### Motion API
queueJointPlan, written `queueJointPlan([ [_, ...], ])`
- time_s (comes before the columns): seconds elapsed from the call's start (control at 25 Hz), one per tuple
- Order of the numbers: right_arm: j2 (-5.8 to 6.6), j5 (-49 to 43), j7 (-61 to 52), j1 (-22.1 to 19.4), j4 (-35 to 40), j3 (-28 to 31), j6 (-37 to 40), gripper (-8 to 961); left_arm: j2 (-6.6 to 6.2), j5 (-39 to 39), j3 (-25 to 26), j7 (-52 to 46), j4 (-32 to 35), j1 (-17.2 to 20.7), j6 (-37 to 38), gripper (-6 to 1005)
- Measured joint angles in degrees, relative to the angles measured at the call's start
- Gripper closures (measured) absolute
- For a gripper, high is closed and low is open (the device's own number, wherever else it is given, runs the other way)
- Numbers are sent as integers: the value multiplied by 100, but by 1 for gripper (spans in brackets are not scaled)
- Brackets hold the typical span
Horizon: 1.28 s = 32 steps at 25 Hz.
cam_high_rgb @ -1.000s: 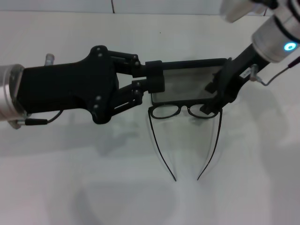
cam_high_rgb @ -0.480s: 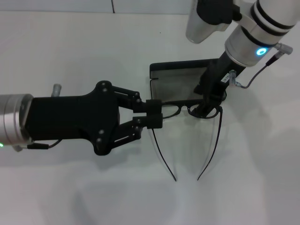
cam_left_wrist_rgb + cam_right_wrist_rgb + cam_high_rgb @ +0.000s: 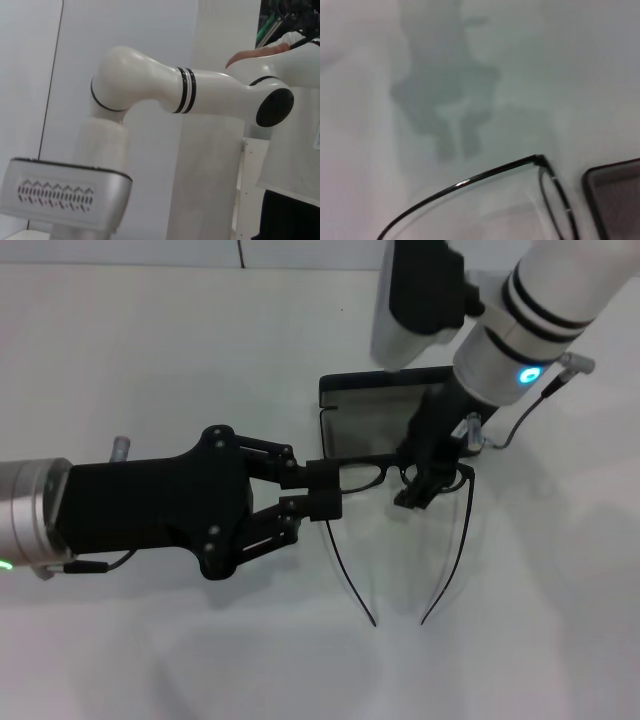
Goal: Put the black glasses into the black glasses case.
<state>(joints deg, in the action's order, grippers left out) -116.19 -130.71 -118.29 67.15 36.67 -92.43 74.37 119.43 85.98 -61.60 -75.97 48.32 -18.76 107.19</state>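
White table (image 3: pixel 150 370): right gripper at black glasses (image 3: pixel 365 476).

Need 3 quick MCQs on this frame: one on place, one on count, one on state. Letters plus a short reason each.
1. Where are the black glasses relative to the black glasses case?
A. inside it
B. on the table just in front of it
C. on top of its lid

2. How many grippers are at the glasses' frame?
A. none
B. one
C. two

3. The case is:
A. open
B. shut
C. upside down

B: frame lies outside the case's near edge.
B: only the right gripper is at it.
A: grey lining shows.
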Motion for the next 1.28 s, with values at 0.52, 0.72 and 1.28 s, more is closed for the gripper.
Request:
queueJointPlan([
  [0.52,1,363,79,-40,-114,-439,-374,450,14,-21,131,133,-177,57,3,862],
  [0.72,1,488,150,-50,-114,-445,-421,463,18,-21,131,135,-189,58,4,867],
  [1.28,0,493,106,-117,-117,-451,-474,715,20,-135,141,135,-272,66,3,881],
])
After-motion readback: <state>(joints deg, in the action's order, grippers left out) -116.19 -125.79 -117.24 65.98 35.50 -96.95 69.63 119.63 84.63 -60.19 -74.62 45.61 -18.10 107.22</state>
